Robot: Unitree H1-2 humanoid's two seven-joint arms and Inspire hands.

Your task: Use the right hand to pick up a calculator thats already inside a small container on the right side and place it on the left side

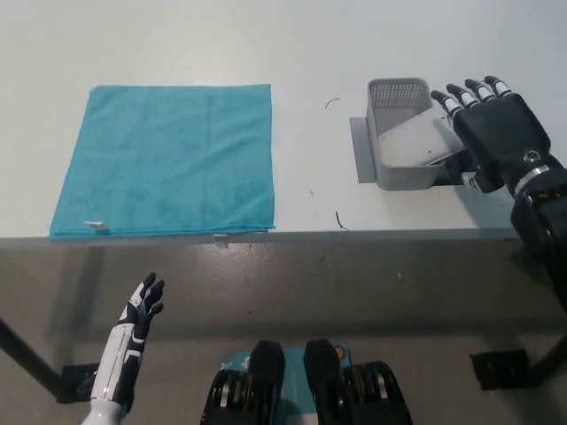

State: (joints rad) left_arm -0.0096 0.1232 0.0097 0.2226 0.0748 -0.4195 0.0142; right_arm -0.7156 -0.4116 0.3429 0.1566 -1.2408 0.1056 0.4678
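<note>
Calculator [415, 140] sits tilted in the grey container [400, 133] at upper right, with the black right hand [492, 133] spread and empty just beside it (fingertips near its edge). White left hand [142, 305] rests lower left, fingers apart.

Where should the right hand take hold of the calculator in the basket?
Take the calculator by its raised right end, which leans over the basket's right wall. Come in from the right, where the open right hand is. Its lower end sits down inside, walled in. The left hand rests low.
</note>
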